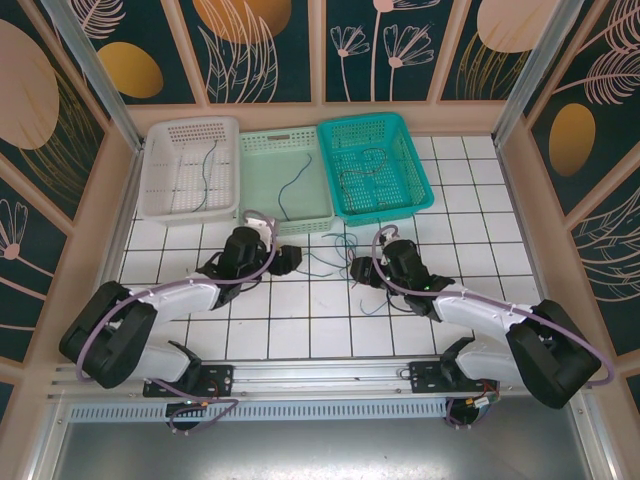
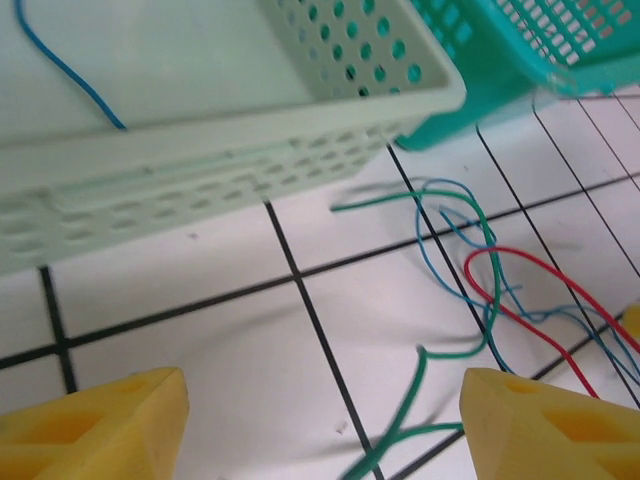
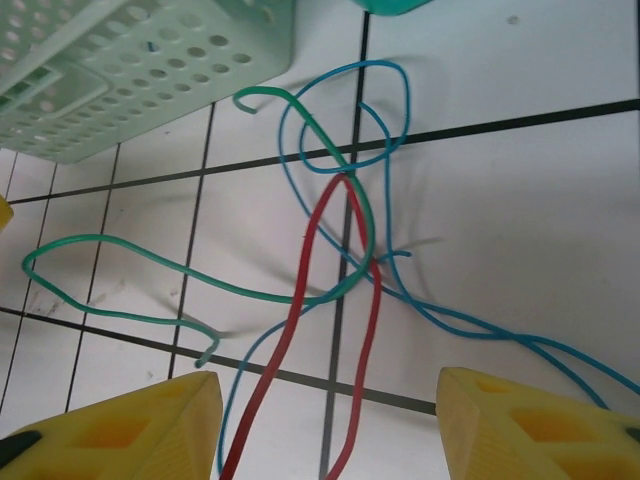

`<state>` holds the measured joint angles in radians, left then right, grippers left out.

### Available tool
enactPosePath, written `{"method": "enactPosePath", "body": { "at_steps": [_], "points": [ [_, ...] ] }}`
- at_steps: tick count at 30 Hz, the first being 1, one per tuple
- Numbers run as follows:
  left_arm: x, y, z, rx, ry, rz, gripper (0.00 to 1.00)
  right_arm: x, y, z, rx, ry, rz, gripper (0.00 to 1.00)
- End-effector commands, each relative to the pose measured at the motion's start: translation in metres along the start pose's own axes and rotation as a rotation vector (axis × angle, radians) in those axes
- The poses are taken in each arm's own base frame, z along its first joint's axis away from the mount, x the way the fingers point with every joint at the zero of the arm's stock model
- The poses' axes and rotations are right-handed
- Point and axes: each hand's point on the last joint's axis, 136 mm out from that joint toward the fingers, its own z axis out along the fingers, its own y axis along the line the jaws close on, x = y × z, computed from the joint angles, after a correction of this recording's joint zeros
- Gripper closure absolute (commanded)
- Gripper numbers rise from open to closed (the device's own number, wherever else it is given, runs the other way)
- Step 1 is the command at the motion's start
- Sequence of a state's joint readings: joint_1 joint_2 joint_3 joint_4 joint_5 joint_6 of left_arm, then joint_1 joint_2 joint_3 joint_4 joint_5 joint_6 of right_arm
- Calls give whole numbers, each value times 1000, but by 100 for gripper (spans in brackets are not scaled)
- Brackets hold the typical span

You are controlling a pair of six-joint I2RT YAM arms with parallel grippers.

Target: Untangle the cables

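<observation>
A tangle of thin cables [image 1: 335, 250] lies on the tiled table between my two grippers. In the left wrist view a green cable [image 2: 419, 369] crosses a red one [image 2: 490, 250] and blue ones [image 2: 434, 269]. My left gripper [image 2: 320, 430] is open, with the green cable's lower stretch lying near its right fingertip [image 2: 545, 425]. In the right wrist view the green cable [image 3: 266, 297], a red loop [image 3: 291, 306] and blue cables [image 3: 441, 311] overlap. My right gripper [image 3: 330, 430] is open, and the red loop runs between its fingers untouched.
Three baskets stand at the back: white [image 1: 165, 190], light green [image 1: 310, 215] and teal [image 1: 425, 185]. Each holds a loose cable: a thin one [image 1: 205, 170], a blue one [image 1: 290, 185] and dark ones [image 1: 365, 175]. The light green basket's wall [image 2: 230, 170] is close ahead of my left gripper.
</observation>
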<state>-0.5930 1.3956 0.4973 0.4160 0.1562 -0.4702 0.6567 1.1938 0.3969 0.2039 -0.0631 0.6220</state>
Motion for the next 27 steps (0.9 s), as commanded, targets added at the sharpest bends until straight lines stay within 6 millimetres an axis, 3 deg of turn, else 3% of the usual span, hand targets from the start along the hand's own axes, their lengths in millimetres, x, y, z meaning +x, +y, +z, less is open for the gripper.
{"method": "enactPosePath", "body": {
  "at_steps": [1,7,11,15,19,22,27],
  "points": [
    [9,-17,5,80,22,-7,30,-2,-13,-1,50,-20,39,40],
    [27,-18,13,74,63,-16,31,-8,-14,-4,36,-52,59,40],
    [26,-20,18,92,49,-54,37,-10,-12,-4,24,-59,66,40],
    [33,-15,28,78,73,-65,50,-12,-11,-5,19,-67,67,39],
    [35,-10,30,52,79,-64,80,-13,-14,-6,30,-72,69,39],
    [28,-9,23,29,59,-47,95,-9,-21,-5,49,-66,83,39],
    [9,-19,1,32,18,13,100,3,-37,0,110,-21,102,39]
  ]
}}
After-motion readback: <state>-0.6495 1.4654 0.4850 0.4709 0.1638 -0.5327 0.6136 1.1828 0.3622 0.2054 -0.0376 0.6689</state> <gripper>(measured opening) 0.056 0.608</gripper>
